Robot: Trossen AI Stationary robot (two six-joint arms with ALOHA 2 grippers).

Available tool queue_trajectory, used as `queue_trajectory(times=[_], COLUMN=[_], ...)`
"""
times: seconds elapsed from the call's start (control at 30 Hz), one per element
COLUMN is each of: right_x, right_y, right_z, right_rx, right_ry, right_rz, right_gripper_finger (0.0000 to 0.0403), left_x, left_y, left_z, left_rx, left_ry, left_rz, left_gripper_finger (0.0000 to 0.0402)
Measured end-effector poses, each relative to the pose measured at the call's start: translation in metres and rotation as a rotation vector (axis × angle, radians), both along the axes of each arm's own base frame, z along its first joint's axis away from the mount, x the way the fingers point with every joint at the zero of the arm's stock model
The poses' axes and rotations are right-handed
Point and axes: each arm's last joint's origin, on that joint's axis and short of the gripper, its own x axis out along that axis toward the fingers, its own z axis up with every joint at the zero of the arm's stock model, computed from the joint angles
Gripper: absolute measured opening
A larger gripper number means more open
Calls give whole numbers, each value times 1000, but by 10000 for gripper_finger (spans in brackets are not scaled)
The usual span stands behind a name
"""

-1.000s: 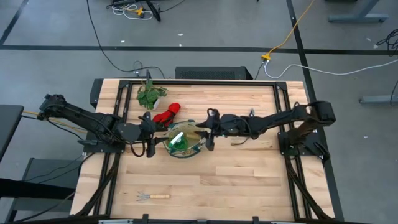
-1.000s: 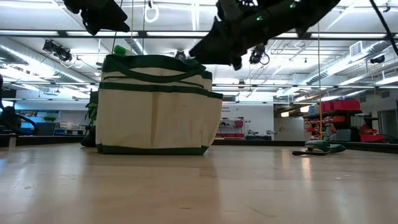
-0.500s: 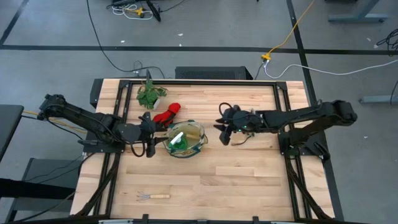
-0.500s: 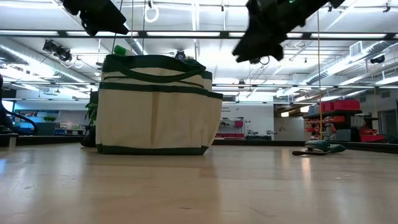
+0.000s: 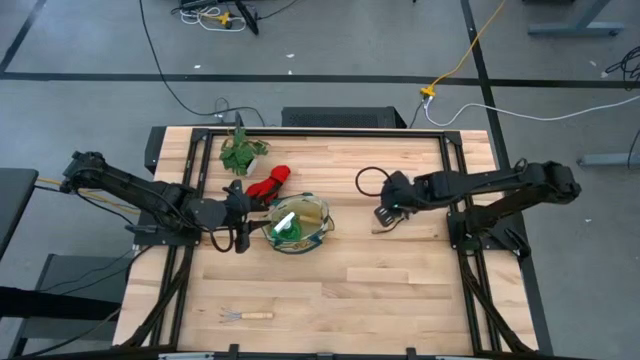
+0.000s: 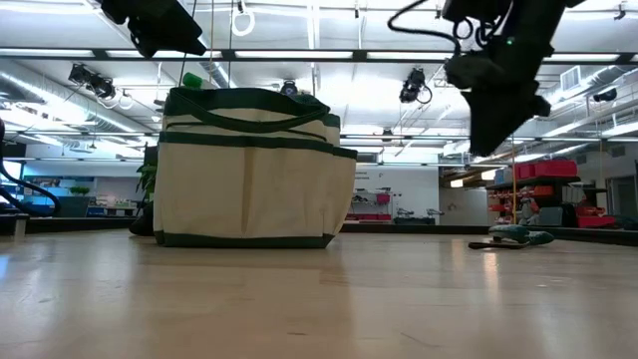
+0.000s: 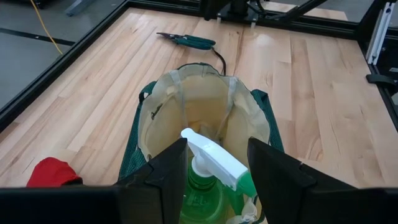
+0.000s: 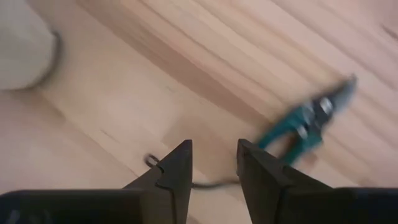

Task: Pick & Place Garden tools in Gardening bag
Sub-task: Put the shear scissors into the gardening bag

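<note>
Standing on the table: the bag [image 5: 297, 224] is upright near the middle, its mouth open; in the low view [image 6: 249, 170] it is beige with dark green trim and outer pockets.
Bag contents: a green spray bottle [image 7: 208, 174] with a white trigger head stands inside, leaning at the rim on the left arm's side.
Left gripper [image 5: 240, 216]: it is just beside the bag, with its fingers [image 7: 168, 171] partly open on both sides of the bottle head, holding nothing.
Right gripper [image 5: 383, 213]: it hangs above the table to the right of the bag, fingers [image 8: 174, 171] a little apart and empty.
Shears [image 5: 388, 229]: they lie flat on the wood just below the right gripper; the handles look teal in the right wrist view [image 8: 301, 127].
Gloves [image 5: 268, 184]: red, on the table just behind the bag.
Fork [image 5: 245, 316]: wooden handle, alone near the front edge, well apart from the bag.
Plant [image 5: 240, 153]: a leafy bunch at the back left.
Table [image 5: 400, 290]: light wooden boards in a black frame.
Room: grey floor with cables; ceiling lights and shelves far behind.
</note>
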Motion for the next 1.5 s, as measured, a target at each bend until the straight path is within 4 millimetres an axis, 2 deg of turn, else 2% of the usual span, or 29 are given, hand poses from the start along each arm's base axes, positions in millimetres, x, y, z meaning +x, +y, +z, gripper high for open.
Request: queue_trajectory(times=[0.4, 0.63, 0.8, 1.23, 1.5], right_x=[-15, -17, -21, -26, -33], right_y=[-9, -14, -19, -36, -41], right_z=[-4, -4, -12, -60, -82], right_rx=[78, 105, 125, 194, 207], right_ry=[98, 108, 127, 34, -3], right_rz=[-220, -285, -330, -379, -410], right_gripper_finger=[126, 126, 126, 126, 126], left_x=[0, 0, 0, 0, 0], left_y=[0, 0, 0, 0, 0], left_z=[0, 0, 0, 0, 0], left_rx=[0, 0, 0, 0, 0], left_ry=[0, 0, 0, 0, 0], left_rz=[0, 0, 0, 0, 0], left_gripper_finger=[174, 174, 174, 174, 174])
